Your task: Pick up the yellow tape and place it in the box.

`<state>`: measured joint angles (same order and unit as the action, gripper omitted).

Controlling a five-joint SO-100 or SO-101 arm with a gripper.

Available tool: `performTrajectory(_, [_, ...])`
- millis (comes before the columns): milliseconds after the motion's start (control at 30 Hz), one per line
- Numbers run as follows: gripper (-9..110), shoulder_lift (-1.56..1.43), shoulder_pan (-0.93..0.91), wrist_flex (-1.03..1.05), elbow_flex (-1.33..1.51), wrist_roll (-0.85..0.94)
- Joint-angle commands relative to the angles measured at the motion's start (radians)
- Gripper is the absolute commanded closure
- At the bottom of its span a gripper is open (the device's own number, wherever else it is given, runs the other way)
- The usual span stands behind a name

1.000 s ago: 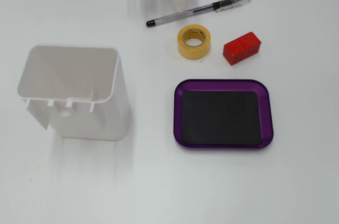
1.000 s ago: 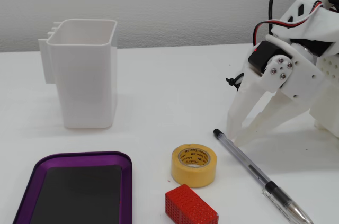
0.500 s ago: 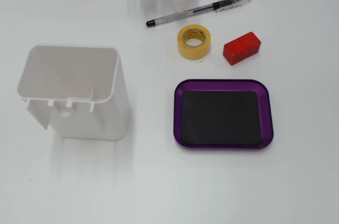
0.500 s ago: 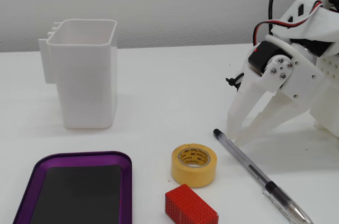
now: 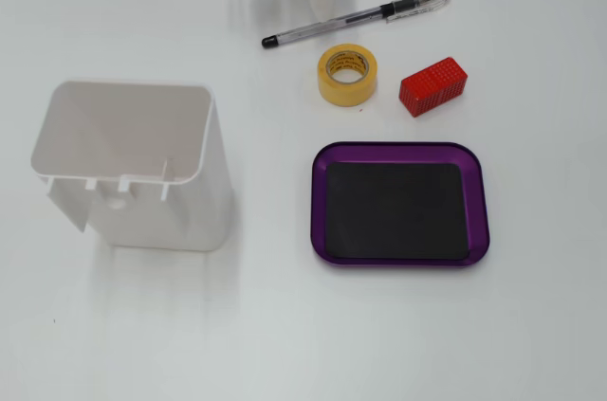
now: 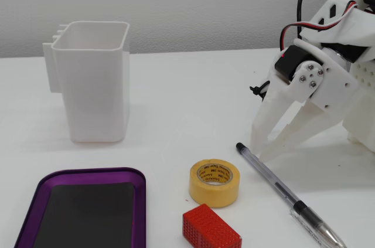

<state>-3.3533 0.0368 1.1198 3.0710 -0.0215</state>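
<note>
Yellow tape (image 6: 214, 182) lying flat, printed core showing, beside the pen (image 6: 287, 196), my gripper (image 6: 262, 150) hovering, fingers slightly parted, purple box (image 5: 402, 257) sitting nearby.

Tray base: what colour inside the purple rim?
Flat black; the tray shows it best in the fixed view from above.

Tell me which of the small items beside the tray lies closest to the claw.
The pen: its barrel lies just below the claw, while the yellow tape and red block sit farther off.
</note>
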Motion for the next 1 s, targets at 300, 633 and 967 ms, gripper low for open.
performTrajectory(300, [102, -0.089, -0.005, -0.005, 0.006, 0.002])
performTrajectory(633, [102, -0.087, -0.011, -0.014, -0.005, 0.124])
performTrajectory(967, [97, -0.069, -0.178, 0.002, -0.138, 0.299])
